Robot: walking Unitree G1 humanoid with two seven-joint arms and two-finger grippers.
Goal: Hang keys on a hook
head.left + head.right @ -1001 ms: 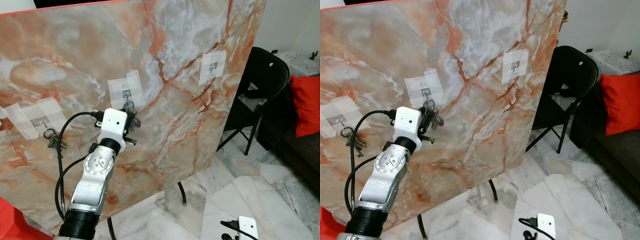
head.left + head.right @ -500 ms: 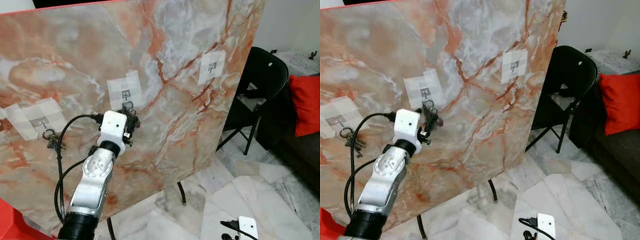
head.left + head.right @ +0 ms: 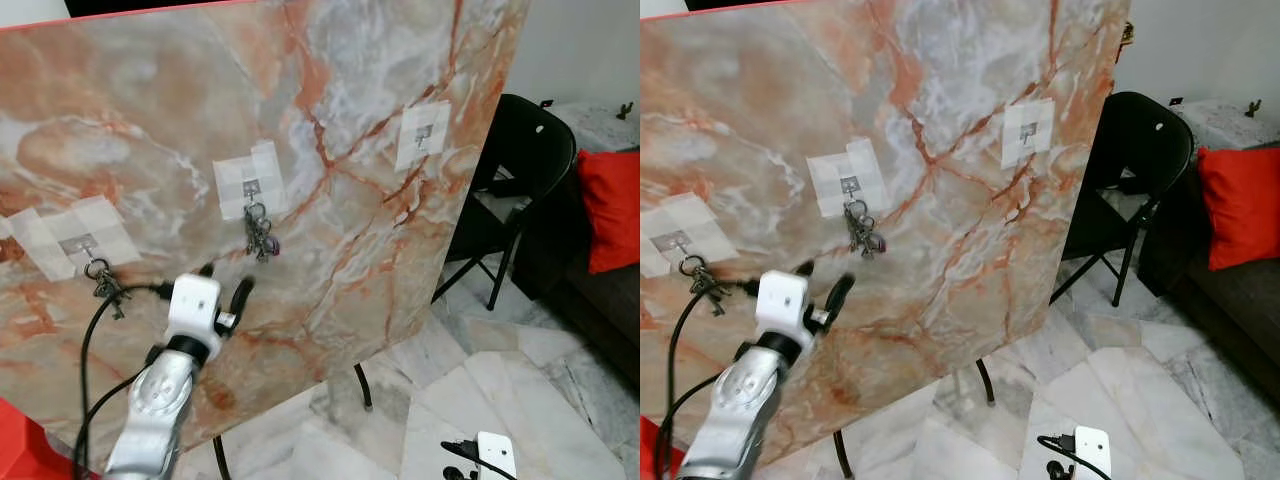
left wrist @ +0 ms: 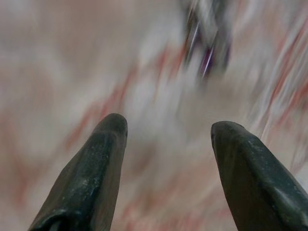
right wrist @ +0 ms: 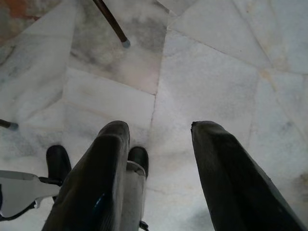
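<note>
Marble-patterned board (image 3: 380,150) in orange, white and grey stands tilted across most of the frame, propped on thin dark legs over a pale marble floor (image 3: 500,390). Three taped hooks on the board: left hook (image 3: 83,243) at mid-left edge, middle hook (image 3: 252,187) near centre, right hook (image 3: 421,132) upper right of centre. Keys (image 3: 260,236) hang from the middle hook, ring on the hook, bunch dangling just below with a small purple piece. A second key bunch (image 3: 107,286) hangs from the left hook. Right hook bare.

Left gripper (image 3: 222,284) sits lower left of centre, below and left of the keys, apart from them; fingers spread wide, nothing between them. Left wrist view is motion-blurred: both fingertips (image 4: 108,144) parted, keys (image 4: 207,48) a smear beyond them.

Right gripper (image 5: 159,144) hangs low over the floor, fingers parted, nothing held.

Black folding chair (image 3: 520,170) and red cushion (image 3: 612,205) at the right edge
</note>
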